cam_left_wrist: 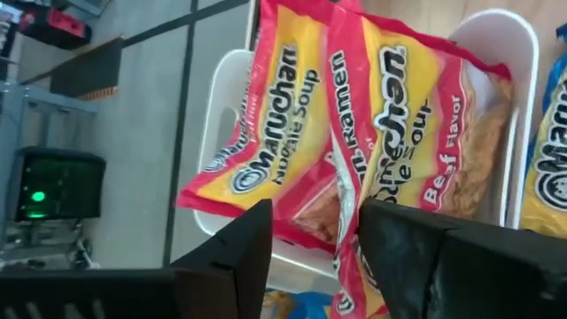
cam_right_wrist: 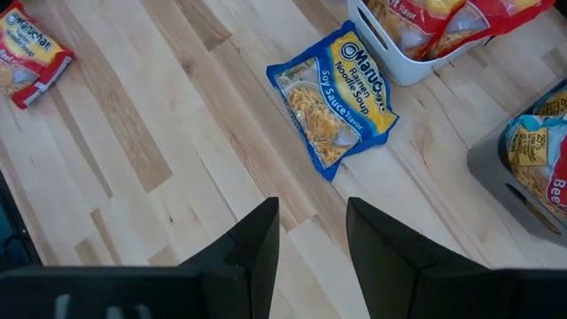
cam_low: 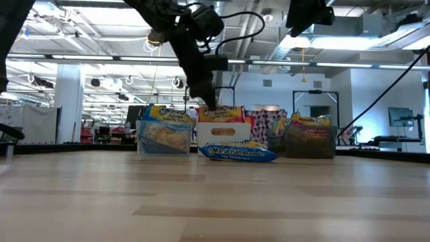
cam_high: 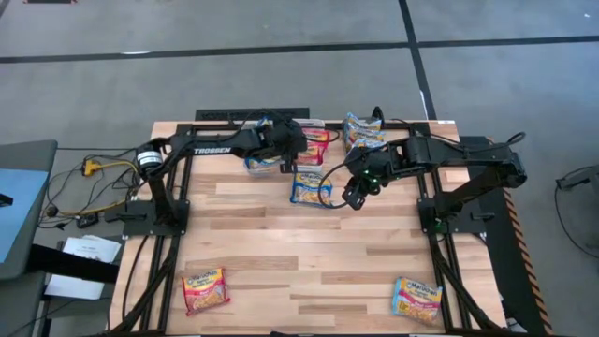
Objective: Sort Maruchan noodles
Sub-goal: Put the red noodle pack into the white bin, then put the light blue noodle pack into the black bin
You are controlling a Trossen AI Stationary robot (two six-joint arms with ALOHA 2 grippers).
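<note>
High view: sorting half done; loose packets on the desk [cam_high: 309, 281], both arms at the far bins.
Nearest, a red packet [cam_high: 205, 289] and a pink-trimmed packet [cam_high: 416, 298] lie flat at the front corners, well apart, unsorted. Mid-desk, a blue packet [cam_right_wrist: 333, 96] lies flat just beside the white bin [cam_right_wrist: 403, 55]. The right claw [cam_right_wrist: 312, 232] hovers to the right of it, fingers parted, holding nothing; likely lined up for that pick. Farther back, the left claw [cam_left_wrist: 314, 239] sits over the white bin, fingers parted on either side of a red Beef packet's [cam_left_wrist: 416, 133] edge; whether it grips cannot be told. Red packets stand bunched there, so colours appear grouped per bin. Clear bin [cam_low: 163, 138] and grey bin [cam_low: 310, 140] flank it, holding further packets.
</note>
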